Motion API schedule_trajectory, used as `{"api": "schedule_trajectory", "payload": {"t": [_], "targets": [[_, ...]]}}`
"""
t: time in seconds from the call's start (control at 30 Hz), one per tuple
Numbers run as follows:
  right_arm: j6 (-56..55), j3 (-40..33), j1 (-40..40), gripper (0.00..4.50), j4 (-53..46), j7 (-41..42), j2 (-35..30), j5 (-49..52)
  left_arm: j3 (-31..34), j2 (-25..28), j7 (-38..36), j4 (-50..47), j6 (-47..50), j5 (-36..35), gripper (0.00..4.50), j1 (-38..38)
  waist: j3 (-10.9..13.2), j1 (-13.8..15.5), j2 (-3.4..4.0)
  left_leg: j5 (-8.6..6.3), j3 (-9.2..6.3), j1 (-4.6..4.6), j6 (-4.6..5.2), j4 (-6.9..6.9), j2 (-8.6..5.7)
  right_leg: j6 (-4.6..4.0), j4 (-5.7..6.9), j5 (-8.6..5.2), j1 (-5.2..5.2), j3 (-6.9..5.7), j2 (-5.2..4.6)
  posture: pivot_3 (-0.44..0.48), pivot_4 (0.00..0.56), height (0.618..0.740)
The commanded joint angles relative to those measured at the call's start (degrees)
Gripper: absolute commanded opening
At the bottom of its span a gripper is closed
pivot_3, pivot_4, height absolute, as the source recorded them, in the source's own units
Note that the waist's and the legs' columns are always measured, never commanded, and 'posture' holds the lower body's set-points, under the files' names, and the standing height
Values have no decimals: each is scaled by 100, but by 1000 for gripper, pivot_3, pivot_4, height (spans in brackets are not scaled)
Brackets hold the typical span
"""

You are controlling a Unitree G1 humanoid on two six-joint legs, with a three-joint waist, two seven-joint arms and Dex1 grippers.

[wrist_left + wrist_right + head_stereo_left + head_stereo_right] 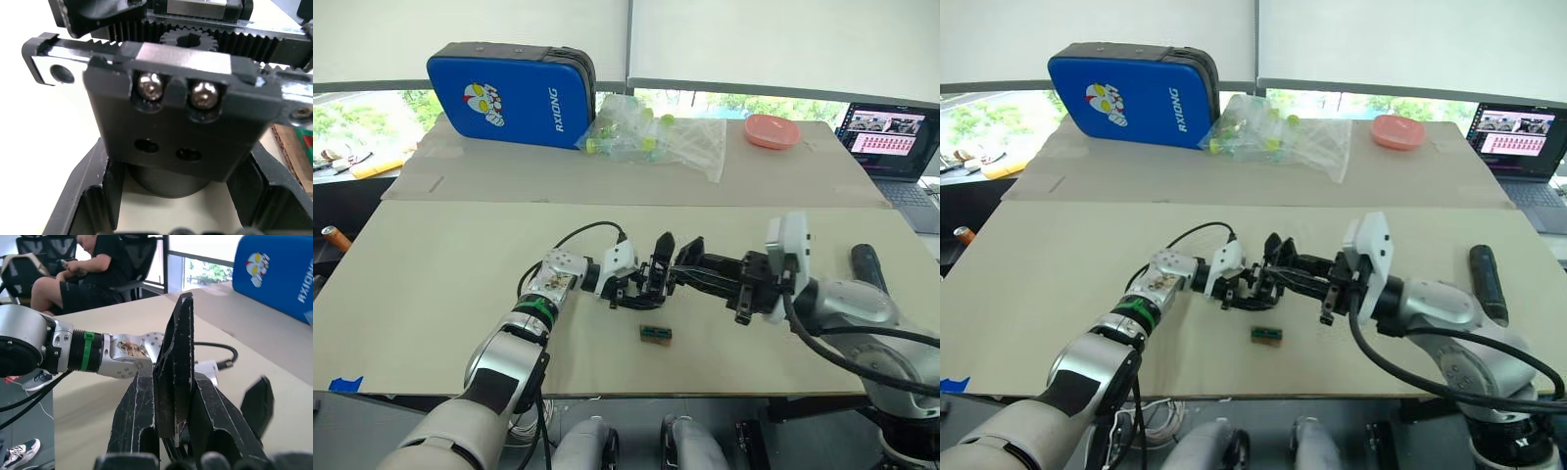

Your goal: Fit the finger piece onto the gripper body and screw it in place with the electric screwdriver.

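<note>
Left eye view has both arms meeting over the middle of the beige cardboard-covered surface (460, 255). The left end effector (641, 279) is clamped around the gripper body (176, 127), a chunky black block with toothed racks, a gear and two silver screw heads, which the left wrist view shows sitting right between its black fingers (78, 205). The right end effector (690, 264) comes in from the other side and pinches the finger piece (177, 362), a small black pointed plastic wedge, standing upright between its fingers in the right wrist view. The two end effectors are nearly touching, so the wedge is just beside the block; can't tell if they actually make contact.

The electric screwdriver (1487, 284), a thick black cylinder, lies on the surface off to the robot's right, well apart from the action. A tiny green-and-brown rectangular block (655, 334) sits on the surface just in front of the end effectors.

Further back: a blue zip case (509, 98), a clear plastic bag (656, 137), a pink oval dish (771, 130), and an open laptop (896, 137) at the right edge.
</note>
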Motion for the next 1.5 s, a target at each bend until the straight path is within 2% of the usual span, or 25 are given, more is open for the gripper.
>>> {"api": "schedule_trajectory", "payload": {"t": [0.03, 0.2, 0.5, 0.8, 1.5], "targets": [[-635, 467, -145, 414, 374, 328, 5, -815, -31, -24, -9, 50, -22, 122, 2329, -19, 0, -2, 0, 0, 0, 0, 1, 5, 0, 1, 0, 0, 1, -2, 1, 0, 150, 740], [-1097, 864, -554, 414, 1318, 727, 332, -1307, -28, -12, 33, 34, 2, 157, 2329, -14, 0, -16, 0, -2, 0, -1, 5, 19, -2, 7, 3, 4, 3, -1, 6, 0, 150, 740], [-1292, 1052, -862, 414, 2090, 1191, 616, -1694, -118, 80, 46, 73, 193, 291, 2329, 10, 0, -23, 0, 1, 0, 0, -3, 19, 0, 5, 4, 7, 2, 3, 8, 0, 150, 740], [-1299, 1100, -970, 414, 2193, 1336, 821, -1864, -148, 149, -49, -57, 287, 281, 2329, 127, -1, -75, 1, -16, 0, 4, -50, 18, 3, -2, 7, 17, 1, 6, 11, 0, 150, 740], [-1320, 1232, -1055, 414, 2613, 1350, 1166, -2273, -141, 309, -59, -239, 398, 257, 2329, 269, -4, -175, 2, -16, 0, 29, -60, 11, 4, -2, 12, 18, 13, 13, 14, 0, 150, 740]]}}
